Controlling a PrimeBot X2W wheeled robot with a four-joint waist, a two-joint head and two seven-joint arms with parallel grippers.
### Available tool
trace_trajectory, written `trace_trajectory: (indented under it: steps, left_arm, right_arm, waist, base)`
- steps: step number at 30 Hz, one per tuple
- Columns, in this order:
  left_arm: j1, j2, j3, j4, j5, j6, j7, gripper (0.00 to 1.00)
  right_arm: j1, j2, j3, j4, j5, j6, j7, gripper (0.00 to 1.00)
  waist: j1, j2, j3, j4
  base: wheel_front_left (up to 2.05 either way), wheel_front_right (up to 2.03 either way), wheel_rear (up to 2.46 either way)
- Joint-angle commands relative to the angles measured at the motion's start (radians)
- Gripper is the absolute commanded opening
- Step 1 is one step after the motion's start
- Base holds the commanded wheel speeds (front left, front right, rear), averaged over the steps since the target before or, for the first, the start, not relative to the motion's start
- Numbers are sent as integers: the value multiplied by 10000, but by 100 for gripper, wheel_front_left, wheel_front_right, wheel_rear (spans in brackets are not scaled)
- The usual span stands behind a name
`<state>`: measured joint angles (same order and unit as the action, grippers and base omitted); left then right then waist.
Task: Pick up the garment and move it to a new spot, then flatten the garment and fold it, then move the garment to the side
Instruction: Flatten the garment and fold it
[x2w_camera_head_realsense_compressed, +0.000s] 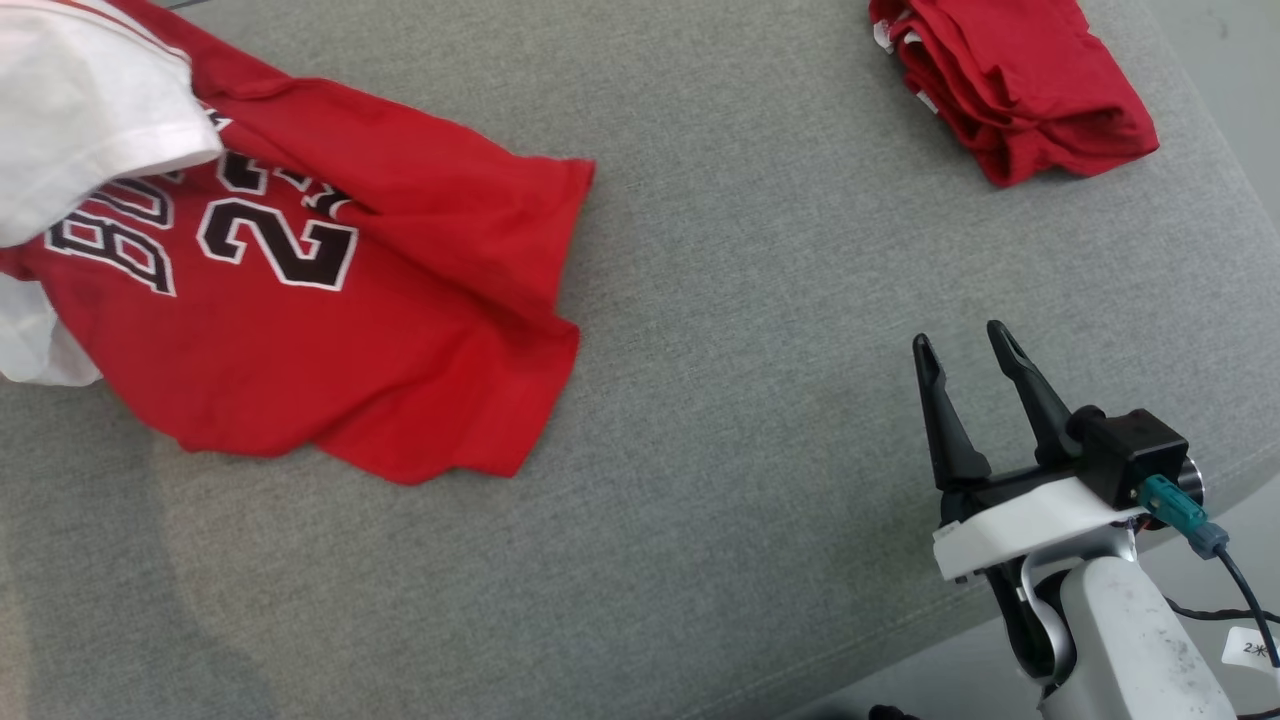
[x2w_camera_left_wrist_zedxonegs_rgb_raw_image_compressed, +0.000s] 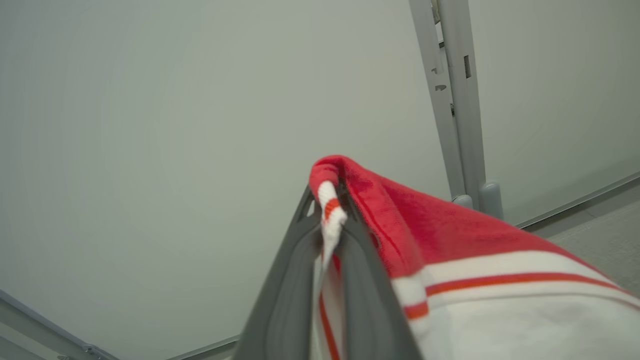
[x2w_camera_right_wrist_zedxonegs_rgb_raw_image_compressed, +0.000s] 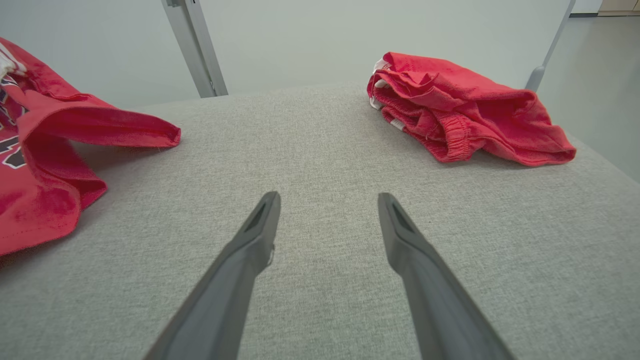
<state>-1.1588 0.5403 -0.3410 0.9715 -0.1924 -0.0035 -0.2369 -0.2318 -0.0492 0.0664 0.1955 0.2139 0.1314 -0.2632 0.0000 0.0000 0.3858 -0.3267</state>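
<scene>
Left tool (x2w_camera_left_wrist_zedxonegs_rgb_raw_image_compressed: 327, 200) clamped on jersey (x2w_camera_head_realsense_compressed: 330, 330) trim; jersey at 10 o'clock, lower part on worktop (x2w_camera_head_realsense_compressed: 750, 350). Right tool (x2w_camera_head_realsense_compressed: 965, 345) at 4 o'clock, jaws apart. Shorts (x2w_camera_head_realsense_compressed: 1020, 80) at 1 o'clock.

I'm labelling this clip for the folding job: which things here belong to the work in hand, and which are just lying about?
In the job: red jersey, pinched at its trim by the shut left gripper; open right gripper, holding nothing.
Lying about: folded red garment at the far right; grey padded surface beneath.
</scene>
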Motion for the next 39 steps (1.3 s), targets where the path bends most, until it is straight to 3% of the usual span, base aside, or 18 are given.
trace_trajectory:
  steps: [1,4,5,6,16,23,31,39]
  left_arm:
    - [-63,115,133,100,-181,119,-91,0]
    - [225,133,259,310,-329,231,-133,4]
    - [344,53,318,427,-420,185,-141,42]
    - [410,-14,301,480,-438,130,-153,100]
    - [1296,-724,213,-24,-913,-512,-285,100]
    - [2887,-1395,228,-1523,-1350,-812,-283,100]
    - [5714,-2213,228,-4006,-1657,-608,-280,100]
    - [7897,-3098,297,-5692,-1854,-331,-272,100]
  right_arm:
    - [-39,-25,21,9,72,-15,-22,100]
    - [-45,-28,101,56,25,-15,-22,100]
    - [-50,-27,136,68,8,-15,-22,100]
    - [-54,-27,168,75,-4,-15,-22,100]
    - [217,-30,235,153,-309,-15,-22,100]
    - [459,-30,282,211,-494,-15,-21,100]
    - [734,-30,489,291,-640,-15,-21,100]
    - [279,-35,1210,638,-1029,-15,-21,100]
  waist:
    - [0,0,36,-4]
    - [0,0,-17,71]
    - [0,0,-60,111]
    - [0,0,-96,140]
    - [0,0,-915,753]
    - [0,0,-1715,1403]
    - [0,0,-2304,2239]
    - [0,0,-2224,3115]
  base:
    - [0,0,0]
    - [0,0,0]
    - [0,0,0]
    - [0,0,0]
    - [0,0,0]
    - [0,0,0]
    - [0,0,0]
    - [0,0,0]
